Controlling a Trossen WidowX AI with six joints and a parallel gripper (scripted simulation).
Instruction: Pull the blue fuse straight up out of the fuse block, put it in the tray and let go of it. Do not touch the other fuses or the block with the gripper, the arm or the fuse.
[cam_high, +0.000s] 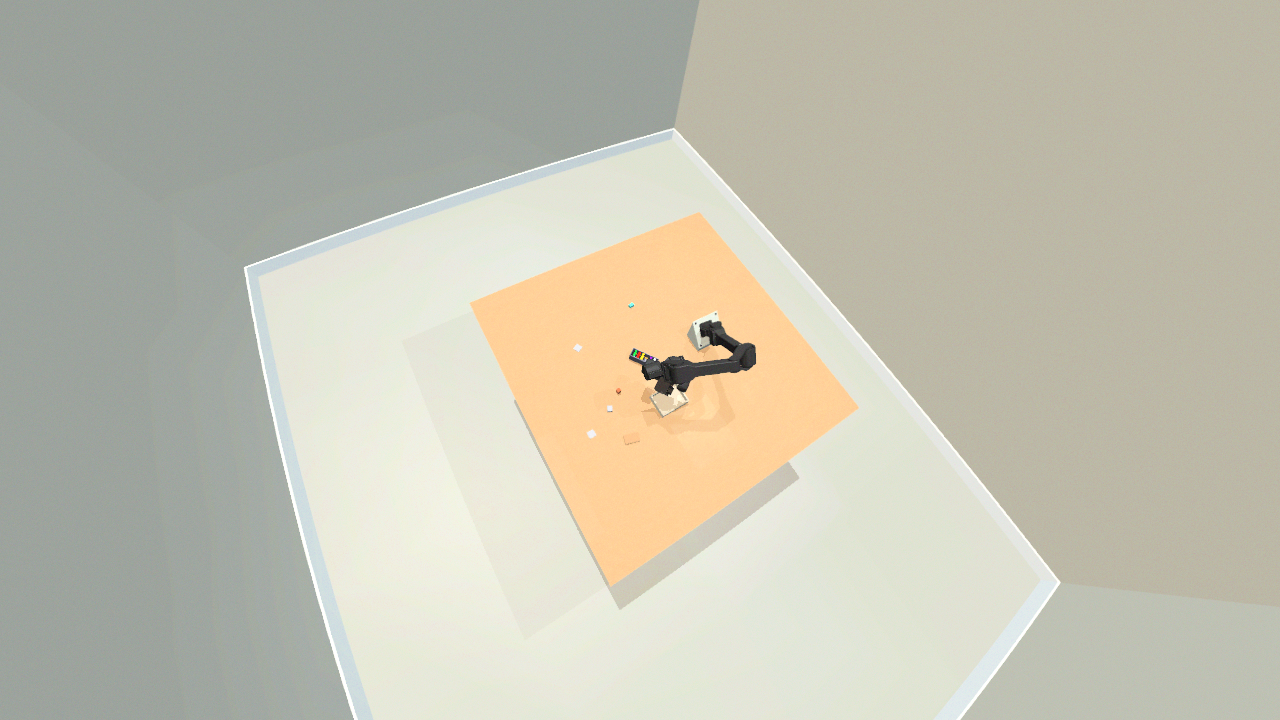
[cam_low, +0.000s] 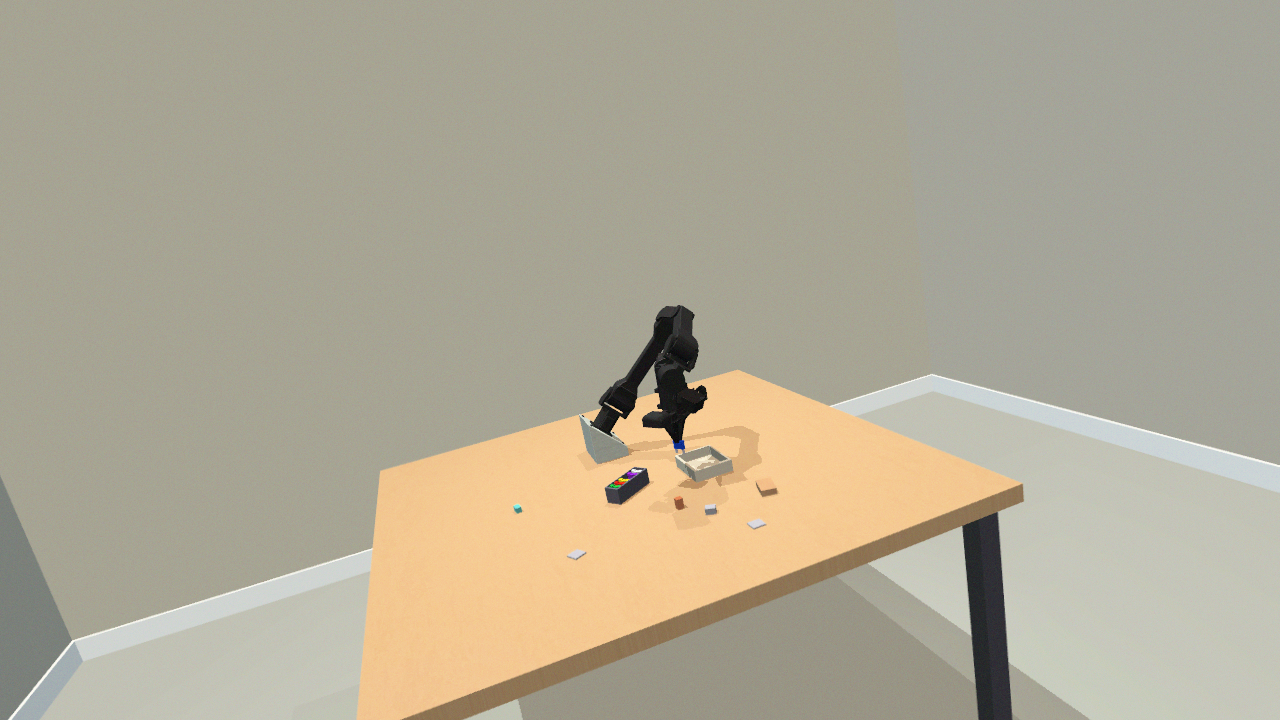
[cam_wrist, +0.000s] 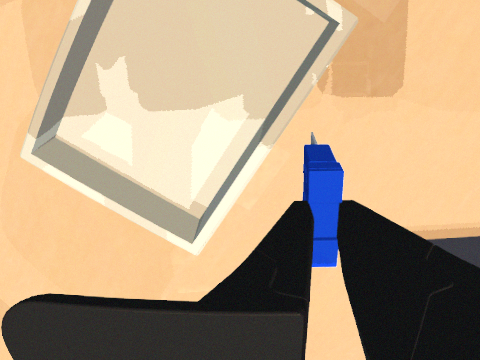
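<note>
My gripper (cam_low: 678, 438) (cam_wrist: 322, 215) is shut on the blue fuse (cam_low: 679, 445) (cam_wrist: 324, 185), which hangs above the table with a metal prong showing. The fuse is outside the pale tray (cam_high: 675, 410) (cam_low: 716, 471) (cam_wrist: 125, 192), to the right of its near rim in the wrist view. No fuse shows in the tray's visible part. The dark fuse block (cam_low: 626, 492) (cam_wrist: 460, 250) stands apart from the fuse, with several coloured fuses in it. Only its edge shows in the wrist view. In the top view the arm hides the fingertips and part of the block.
A reddish-brown cylinder (cam_high: 618, 391) (cam_low: 679, 503) and a small grey block (cam_high: 610, 409) (cam_low: 710, 509) lie in front of the tray in the exterior view. A tan block (cam_high: 631, 438) (cam_low: 766, 487), a cyan cube (cam_high: 631, 305) (cam_low: 517, 508) and two flat pale tiles also lie on the table.
</note>
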